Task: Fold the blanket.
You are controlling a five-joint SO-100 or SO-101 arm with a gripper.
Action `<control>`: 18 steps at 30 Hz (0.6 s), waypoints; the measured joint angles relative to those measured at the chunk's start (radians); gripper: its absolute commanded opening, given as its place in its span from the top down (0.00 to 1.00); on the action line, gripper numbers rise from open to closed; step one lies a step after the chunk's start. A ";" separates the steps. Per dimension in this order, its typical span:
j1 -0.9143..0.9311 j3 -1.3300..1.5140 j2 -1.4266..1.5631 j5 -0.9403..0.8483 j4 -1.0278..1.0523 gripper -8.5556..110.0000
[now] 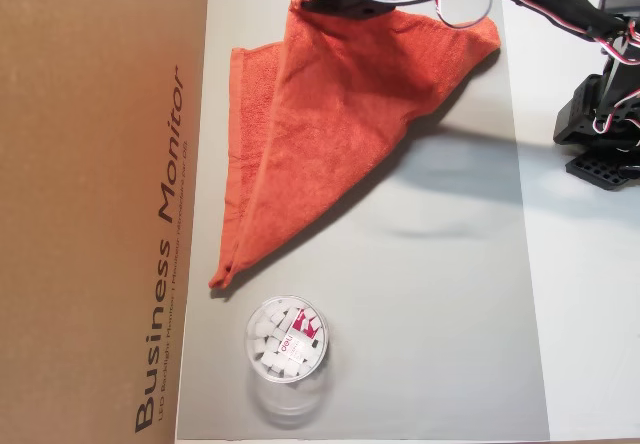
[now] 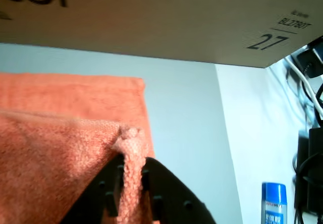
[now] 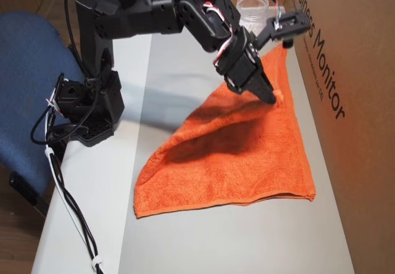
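Wrist view: a bunched corner of the blanket point(image 2: 75, 163) sits clamped between the two black fingers point(image 2: 166, 193) of the gripper point(image 2: 132, 181), jaws closed on the cloth. The rest spreads left over the grey mat point(image 2: 186, 133); in an overhead view the blanket point(image 3: 241, 157) lies half doubled over itself. The arm point(image 3: 173, 8) reaches from its base across the mat, gripper point(image 3: 266, 96) angled down at the fold. A cardboard box point(image 1: 100, 204) borders the mat; a clear plastic jar point(image 1: 285, 339) stands just beyond the blanket's far corner.
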 measured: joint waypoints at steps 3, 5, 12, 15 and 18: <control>0.005 -0.035 -0.057 -0.003 -0.067 0.93; 0.005 -0.055 -0.091 -0.003 -0.107 0.93; 0.006 -0.121 -0.218 -0.003 -0.195 0.93; 0.006 -0.167 -0.282 -0.003 -0.241 0.93; 0.006 -0.219 -0.351 -0.003 -0.276 0.93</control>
